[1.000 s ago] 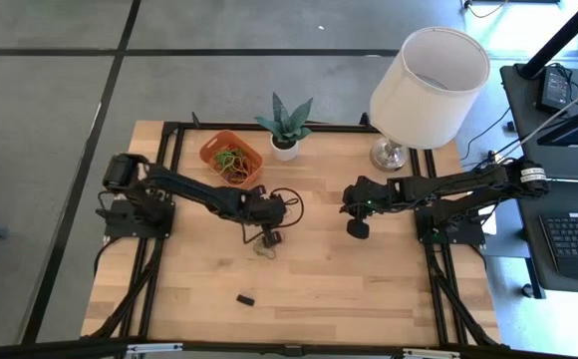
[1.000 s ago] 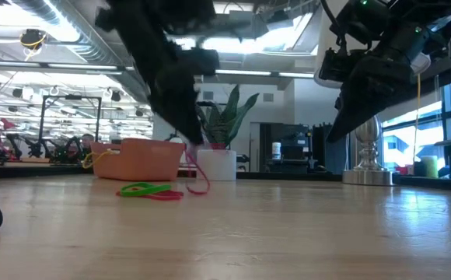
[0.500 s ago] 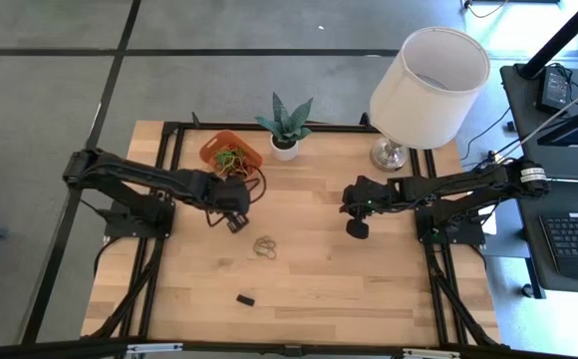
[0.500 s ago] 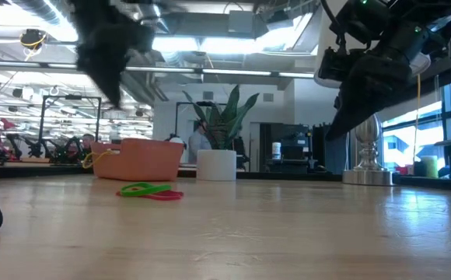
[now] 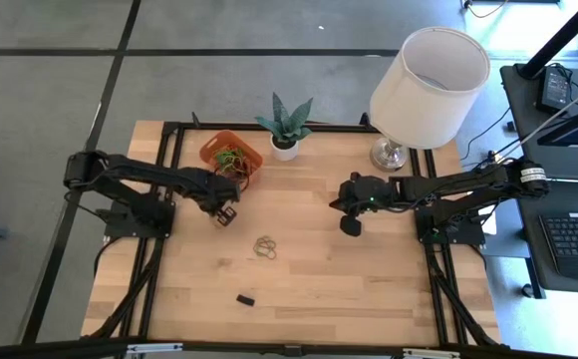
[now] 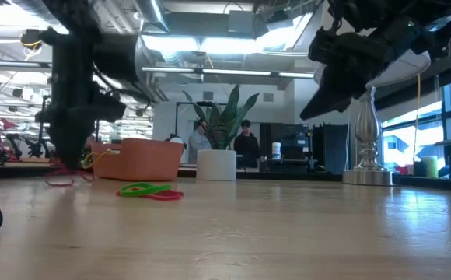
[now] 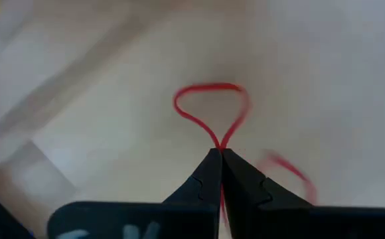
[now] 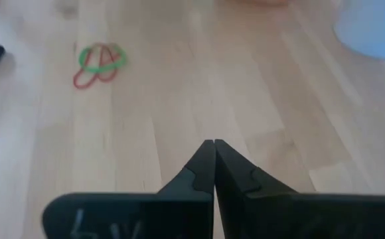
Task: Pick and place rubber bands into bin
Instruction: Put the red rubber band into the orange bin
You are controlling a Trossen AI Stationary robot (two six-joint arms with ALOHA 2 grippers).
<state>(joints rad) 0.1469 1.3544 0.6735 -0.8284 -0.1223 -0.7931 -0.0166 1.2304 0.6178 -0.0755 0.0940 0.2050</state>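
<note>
Pinching a red band in my left jaws, between six and seven o'clock of the bin, for dropping; right jaws wait closed, empty.

- The high view is looking straight down from well above, taking in the whole table and the floor around it.
- The low view is sitting at tabletop height, facing level across the table toward the plant pot and the room beyond.
- The left wrist view is pointing down, very close to the wood.
- The right wrist view is looking along the table from farther off.
- The loose rubber bands near the table's middle are showing in the high, low and right wrist views.
</note>
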